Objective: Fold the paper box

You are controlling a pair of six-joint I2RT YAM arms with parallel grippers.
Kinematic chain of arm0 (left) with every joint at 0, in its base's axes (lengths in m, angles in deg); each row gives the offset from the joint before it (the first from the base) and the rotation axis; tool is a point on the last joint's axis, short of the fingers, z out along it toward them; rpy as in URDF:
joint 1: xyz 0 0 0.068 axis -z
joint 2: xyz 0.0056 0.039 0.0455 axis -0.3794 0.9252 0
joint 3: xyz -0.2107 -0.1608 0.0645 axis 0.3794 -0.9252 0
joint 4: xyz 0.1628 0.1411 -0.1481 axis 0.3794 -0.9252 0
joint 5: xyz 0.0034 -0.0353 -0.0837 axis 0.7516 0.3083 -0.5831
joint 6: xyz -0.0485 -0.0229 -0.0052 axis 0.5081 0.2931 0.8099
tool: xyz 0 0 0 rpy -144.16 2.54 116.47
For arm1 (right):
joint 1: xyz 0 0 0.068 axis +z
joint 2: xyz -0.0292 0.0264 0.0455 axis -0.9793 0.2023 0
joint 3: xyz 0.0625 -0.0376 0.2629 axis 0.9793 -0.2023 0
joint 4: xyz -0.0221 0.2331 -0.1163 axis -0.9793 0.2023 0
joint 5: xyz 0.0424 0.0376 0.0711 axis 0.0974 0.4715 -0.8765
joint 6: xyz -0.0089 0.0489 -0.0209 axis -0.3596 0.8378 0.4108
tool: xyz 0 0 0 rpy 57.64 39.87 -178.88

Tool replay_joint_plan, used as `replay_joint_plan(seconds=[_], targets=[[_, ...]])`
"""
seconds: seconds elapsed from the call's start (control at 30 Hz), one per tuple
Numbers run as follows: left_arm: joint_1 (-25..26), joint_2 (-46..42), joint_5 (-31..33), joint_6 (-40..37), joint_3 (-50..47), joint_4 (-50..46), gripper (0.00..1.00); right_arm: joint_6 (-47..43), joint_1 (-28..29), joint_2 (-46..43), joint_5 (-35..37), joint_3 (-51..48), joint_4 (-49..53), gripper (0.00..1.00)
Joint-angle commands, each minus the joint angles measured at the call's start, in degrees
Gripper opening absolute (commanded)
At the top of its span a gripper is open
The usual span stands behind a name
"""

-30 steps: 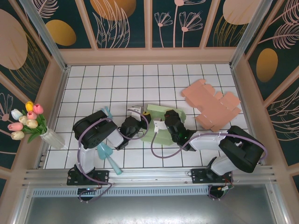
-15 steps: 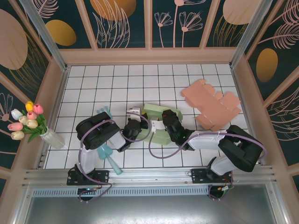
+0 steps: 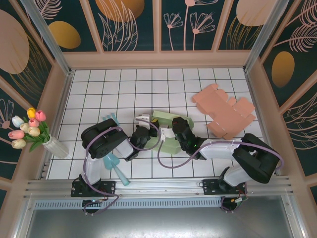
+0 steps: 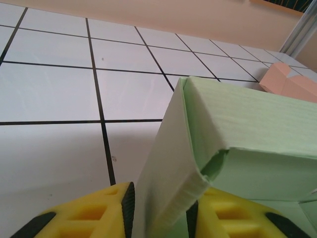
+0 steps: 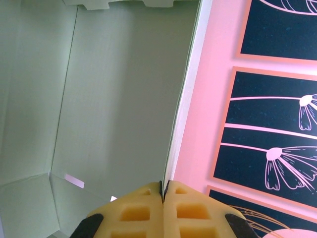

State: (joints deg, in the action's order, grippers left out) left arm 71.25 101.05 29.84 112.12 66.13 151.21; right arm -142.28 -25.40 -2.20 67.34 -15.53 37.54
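The green paper box [image 3: 171,144] lies partly folded at the middle of the tiled table, between my two grippers. My left gripper [image 3: 151,133] reaches it from the left. In the left wrist view a doubled-over wall of the box [image 4: 168,163] stands between the yellow fingers [image 4: 99,213], and the left gripper [image 4: 159,218] is part open around it. My right gripper [image 3: 170,134] comes in from the right. In the right wrist view the right gripper [image 5: 163,191] is shut on the thin edge of a raised green panel [image 5: 114,99].
A flat pink cardboard blank [image 3: 225,111] lies at the back right, and its corner shows as a pink blank [image 4: 290,84] in the left wrist view. A vase of tulips [image 3: 49,144] stands at the left wall. Teal tools [image 3: 113,163] lie near the left arm's base.
The left jaws squeezed the folded wall, then spread apart again. The right gripper shifted slightly left with the panel.
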Motion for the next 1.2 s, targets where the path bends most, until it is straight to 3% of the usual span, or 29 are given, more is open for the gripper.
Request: replay_joint_plan(seconds=[0.0, 0.3, 0.37, 0.47, 0.63, 0.77, 0.93, 1.17], targets=[[-0.71, 1.6, -0.66, 0.14, 1.25, 0.81, 0.36, 1.16, 1.21, -0.3, -4.67, -0.79, 5.96, 0.0], [-1.25, 4.56, 2.96, -1.94, 5.1, -2.15, 0.3, 1.35, 1.39, 0.11, -4.9, -0.74, 5.74, 0.0], [-1.24, 5.11, 4.19, -2.09, 6.11, -3.36, 0.17, 1.43, 1.39, 0.1, -4.8, -0.74, 5.84, 0.0], [-1.27, 4.51, 12.73, 0.12, 7.55, -9.45, 0.0, 1.43, 1.32, 0.15, -4.08, -0.66, 5.33, 0.0], [-1.3, 3.0, 18.35, -1.21, 5.83, -10.11, 0.0, 1.6, 0.87, 0.16, -3.82, -0.13, 5.05, 0.0], [-1.23, 2.16, 16.88, -1.91, 5.21, -10.21, 0.0, 2.26, 0.89, 0.41, -3.74, -0.05, 4.96, 0.0], [-1.26, 1.95, 11.57, -2.23, 3.3, -6.78, 0.29, 4.39, 0.77, 0.22, -4.16, 0.67, 6.12, 0.0], [-1.57, 3.57, 9.34, -2.52, 2.72, -4.95, 0.36, 4.41, 0.69, -0.22, -4.23, 0.6, 7.33, 0.0]])
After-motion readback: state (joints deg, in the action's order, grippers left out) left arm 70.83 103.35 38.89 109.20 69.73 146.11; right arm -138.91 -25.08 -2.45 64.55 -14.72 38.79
